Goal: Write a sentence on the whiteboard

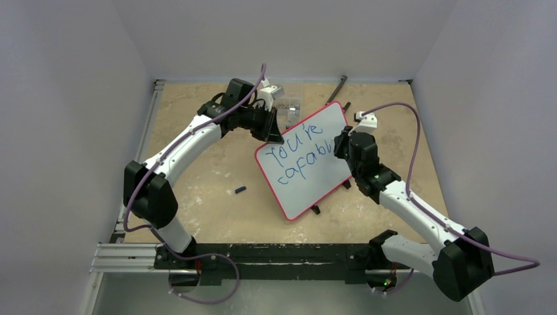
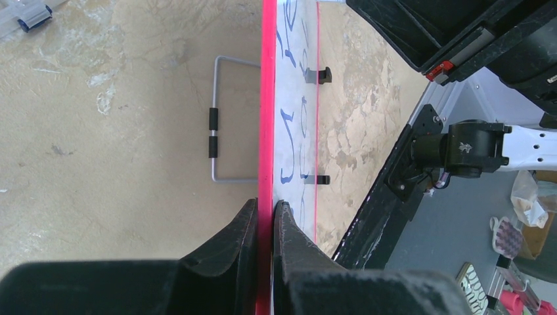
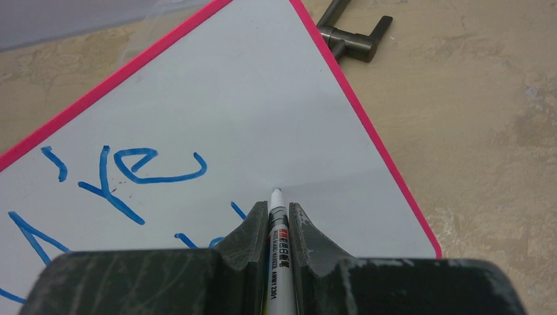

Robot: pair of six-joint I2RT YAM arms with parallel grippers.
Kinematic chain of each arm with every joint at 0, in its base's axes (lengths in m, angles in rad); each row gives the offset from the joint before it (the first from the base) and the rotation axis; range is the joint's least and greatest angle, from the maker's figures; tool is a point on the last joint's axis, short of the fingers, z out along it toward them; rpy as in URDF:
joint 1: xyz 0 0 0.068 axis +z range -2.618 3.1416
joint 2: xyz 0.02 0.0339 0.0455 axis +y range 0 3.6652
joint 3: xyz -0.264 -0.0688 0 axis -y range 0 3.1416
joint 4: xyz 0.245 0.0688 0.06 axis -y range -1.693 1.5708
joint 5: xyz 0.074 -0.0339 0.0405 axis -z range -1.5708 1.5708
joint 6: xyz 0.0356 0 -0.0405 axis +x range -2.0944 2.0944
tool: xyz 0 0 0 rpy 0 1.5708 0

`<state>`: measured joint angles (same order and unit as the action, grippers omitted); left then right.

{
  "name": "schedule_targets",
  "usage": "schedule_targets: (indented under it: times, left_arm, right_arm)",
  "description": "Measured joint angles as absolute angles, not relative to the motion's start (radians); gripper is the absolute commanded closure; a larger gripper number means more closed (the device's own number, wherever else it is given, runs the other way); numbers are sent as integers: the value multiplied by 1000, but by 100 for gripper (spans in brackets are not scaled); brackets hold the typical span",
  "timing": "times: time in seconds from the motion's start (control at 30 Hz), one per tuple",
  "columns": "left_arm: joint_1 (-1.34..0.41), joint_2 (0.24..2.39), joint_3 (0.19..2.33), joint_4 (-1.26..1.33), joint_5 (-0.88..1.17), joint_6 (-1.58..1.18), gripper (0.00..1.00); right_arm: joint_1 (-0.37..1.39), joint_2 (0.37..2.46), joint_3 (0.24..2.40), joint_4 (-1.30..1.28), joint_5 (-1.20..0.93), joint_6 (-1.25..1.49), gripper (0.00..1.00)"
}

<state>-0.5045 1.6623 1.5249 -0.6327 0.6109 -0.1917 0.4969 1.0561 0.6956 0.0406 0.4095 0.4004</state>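
The whiteboard (image 1: 309,190), red-framed, stands tilted on the table at centre. The sentence (image 1: 299,157) in blue reads "You're" over "capabl". My left gripper (image 1: 274,136) is shut on the board's upper left edge. In the left wrist view the fingers (image 2: 265,211) pinch the red frame (image 2: 267,98) edge-on. My right gripper (image 1: 339,146) is over the board's right side, shut on a white marker (image 3: 278,226). Its tip sits at the white surface (image 3: 263,98), right of the last blue strokes (image 3: 131,170). I cannot tell whether the tip touches.
A small dark cap (image 1: 240,189) lies on the table left of the board. A clear packet (image 1: 288,108) and a grey metal tool (image 3: 351,36) lie beyond the board. The wire stand (image 2: 217,118) props it from behind. Walls close in on three sides.
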Motion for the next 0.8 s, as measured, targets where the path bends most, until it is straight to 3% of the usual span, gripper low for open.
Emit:
schedule_targets:
  times: [0.8]
  left_arm:
    - [-505,1662,1525,-633,609,-192,100]
  right_arm:
    - [447,1098,684,75,396,408,100]
